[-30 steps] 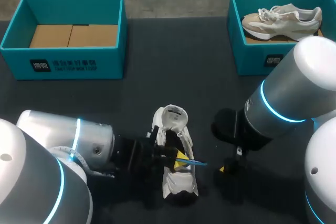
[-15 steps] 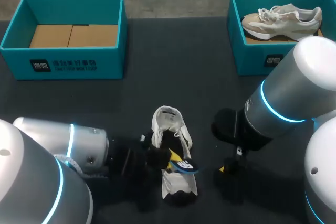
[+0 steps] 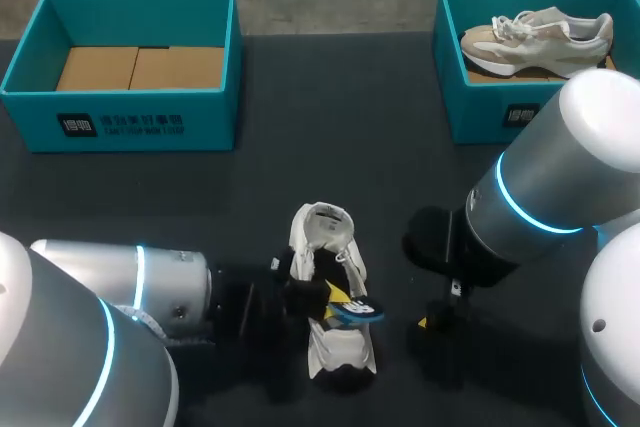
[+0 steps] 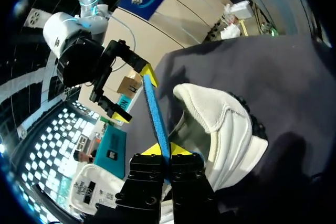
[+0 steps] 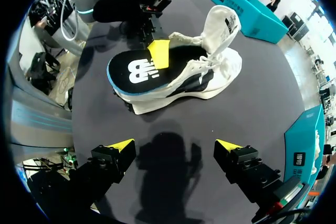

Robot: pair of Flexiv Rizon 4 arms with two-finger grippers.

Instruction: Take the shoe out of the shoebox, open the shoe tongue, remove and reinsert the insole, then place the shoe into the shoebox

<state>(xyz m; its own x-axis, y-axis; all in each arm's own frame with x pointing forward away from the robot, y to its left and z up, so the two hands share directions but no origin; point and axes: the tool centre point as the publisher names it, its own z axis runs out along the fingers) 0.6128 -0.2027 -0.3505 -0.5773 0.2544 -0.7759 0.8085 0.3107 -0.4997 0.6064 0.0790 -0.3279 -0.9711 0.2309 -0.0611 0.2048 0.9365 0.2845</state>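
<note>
A white shoe (image 3: 338, 349) with a dark inside stands on the black table near the front middle, its labelled tongue pulled up at the far end. My left gripper (image 3: 335, 297) is over the shoe's opening, shut on a blue-edged black insole (image 3: 358, 311) that sticks out toward the right. In the left wrist view the gripper (image 4: 168, 149) pinches the insole (image 4: 155, 109) edge-on, beside the shoe (image 4: 226, 129). My right gripper (image 5: 174, 148) stands open just right of the shoe (image 5: 210, 72), with nothing between its fingers; the insole (image 5: 135, 70) shows its logo face.
A teal shoebox (image 3: 120, 112) with a bare cardboard floor stands at the back left. A second teal box (image 3: 480, 107) at the back right holds a beige shoe (image 3: 540, 32). Bare black tabletop lies between the boxes and the shoe.
My left gripper has rolled the insole from edge-on to showing its logo face and drawn back slightly to the left. The right arm has not moved.
</note>
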